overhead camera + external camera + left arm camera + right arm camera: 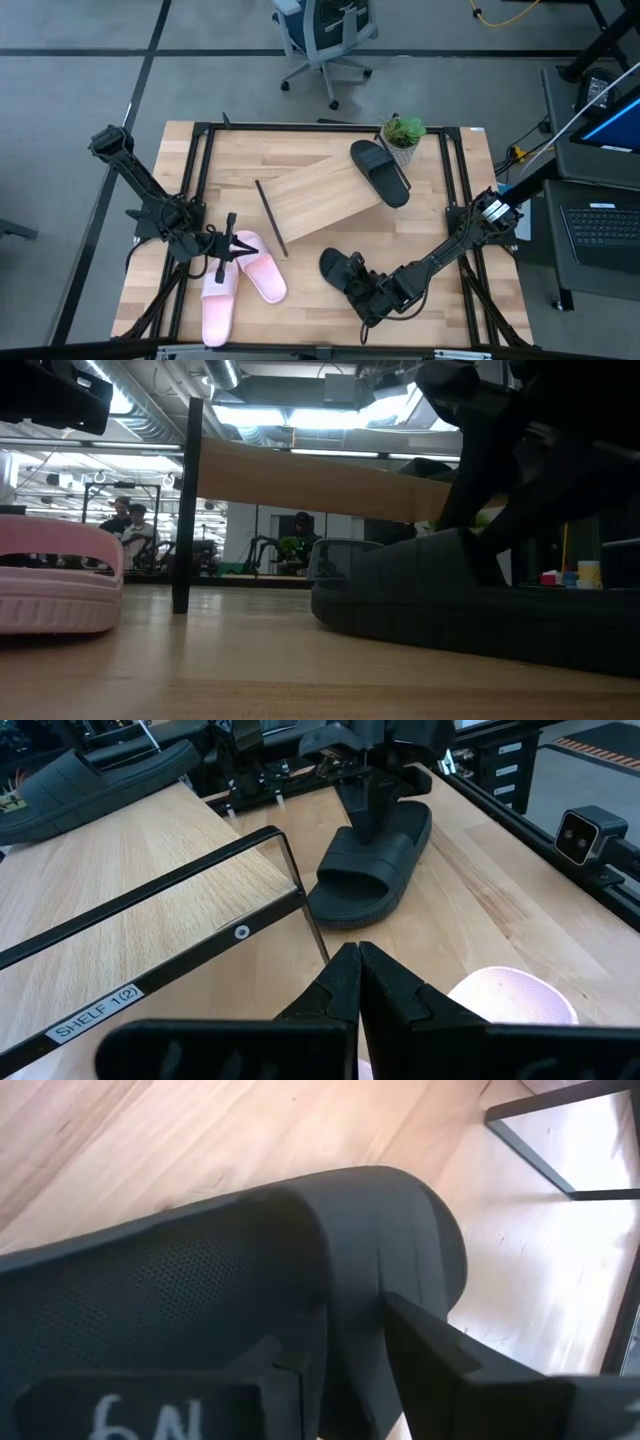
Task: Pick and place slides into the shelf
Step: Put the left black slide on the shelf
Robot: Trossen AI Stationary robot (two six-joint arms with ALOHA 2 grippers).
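While right gripper (362, 283) clamps black slide (345, 272), left gripper (234, 243) closed, empty.

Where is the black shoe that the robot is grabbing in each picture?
High view: the grabbed black slide lies low in the middle, under the right hand.
Low view: it fills the right side.
Left wrist view: it sits at top centre, beyond the shut left hand.
Right wrist view: it fills most of the picture.
Shared landmark: the shelf, with its black end rod.
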